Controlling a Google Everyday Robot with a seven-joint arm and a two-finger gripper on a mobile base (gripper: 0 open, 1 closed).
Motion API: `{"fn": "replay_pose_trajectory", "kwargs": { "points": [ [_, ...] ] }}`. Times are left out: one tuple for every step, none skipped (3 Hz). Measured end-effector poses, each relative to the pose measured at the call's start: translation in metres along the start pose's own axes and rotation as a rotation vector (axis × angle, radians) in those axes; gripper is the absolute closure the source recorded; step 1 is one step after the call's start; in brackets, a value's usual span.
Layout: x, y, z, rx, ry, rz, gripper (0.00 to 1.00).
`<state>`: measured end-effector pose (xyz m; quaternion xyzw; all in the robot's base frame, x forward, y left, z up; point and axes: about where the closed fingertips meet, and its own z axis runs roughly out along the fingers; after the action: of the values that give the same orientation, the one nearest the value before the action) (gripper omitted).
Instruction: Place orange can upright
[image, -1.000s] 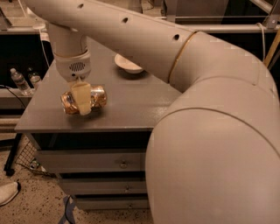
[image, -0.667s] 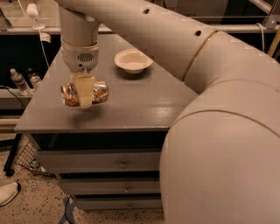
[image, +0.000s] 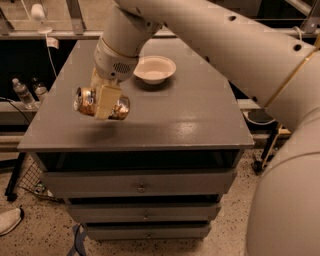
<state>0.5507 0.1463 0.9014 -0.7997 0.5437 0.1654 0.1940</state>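
Note:
The orange can (image: 88, 102) is a shiny orange-gold drink can, lying on its side in the air with its silver top facing left. My gripper (image: 106, 101) is shut on the can's middle, its cream fingers (image: 107, 101) covering part of it. The can hangs clear above the left front part of the grey cabinet top (image: 190, 120), with its shadow on the surface below. The big white arm reaches in from the upper right.
A white bowl (image: 154, 68) stands on the cabinet top behind and to the right of the gripper. The cabinet has drawers (image: 140, 182) below. Plastic bottles (image: 22, 93) stand on a low shelf at left. A shoe (image: 9, 220) lies on the floor at bottom left.
The gripper has lifted the can off the cabinet top and carried it up; the can still lies sideways in the fingers. The big arm has moved aside so that more of the cabinet shows.

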Motion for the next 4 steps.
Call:
{"fn": "replay_pose_trajectory", "kwargs": {
  "points": [
    [0.008, -0.001, -0.005, 0.043, -0.07, 0.028, 1.0],
    [0.009, -0.002, -0.007, 0.049, -0.076, 0.033, 1.0],
    [0.014, -0.002, -0.013, 0.102, -0.115, 0.078, 1.0],
    [0.026, -0.003, -0.029, 0.195, -0.185, 0.168, 1.0]
  ]
}}
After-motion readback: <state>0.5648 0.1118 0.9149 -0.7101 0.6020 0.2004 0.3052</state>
